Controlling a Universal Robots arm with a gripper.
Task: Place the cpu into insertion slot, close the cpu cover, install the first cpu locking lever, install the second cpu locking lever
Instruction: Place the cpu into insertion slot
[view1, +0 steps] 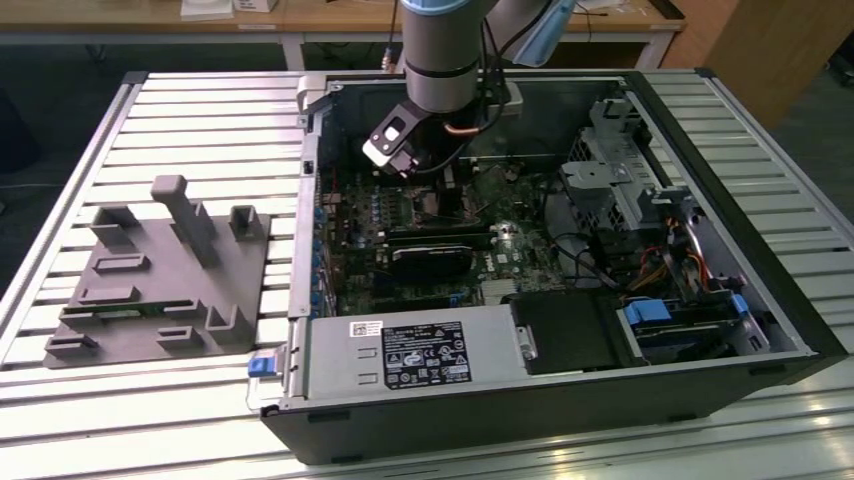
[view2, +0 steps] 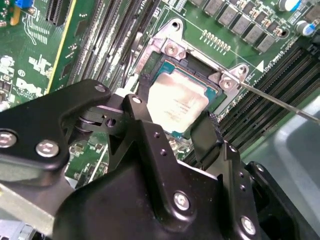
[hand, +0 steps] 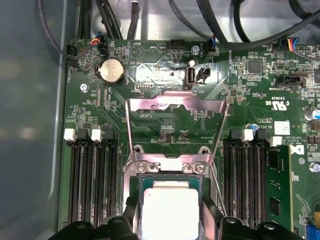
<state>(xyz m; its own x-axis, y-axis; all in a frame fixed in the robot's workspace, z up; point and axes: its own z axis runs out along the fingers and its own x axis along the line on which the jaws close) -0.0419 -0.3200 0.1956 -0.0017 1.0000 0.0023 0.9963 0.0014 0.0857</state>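
The gripper (view2: 175, 114) has its two fingers (view2: 204, 134) pressed tight on the sides of the chip (hand: 170, 210). The chip sits between them, down in the socket (hand: 167, 166). The cover (hand: 175, 98) lies open, past the fingertips.

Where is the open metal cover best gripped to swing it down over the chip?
The cover is best pinched at its free crossbar, opposite the hinge, approached from the side away from the chip. It is a thin frame swung open, its middle just a window, so that bar likely gives the only solid hold, with the most leverage.
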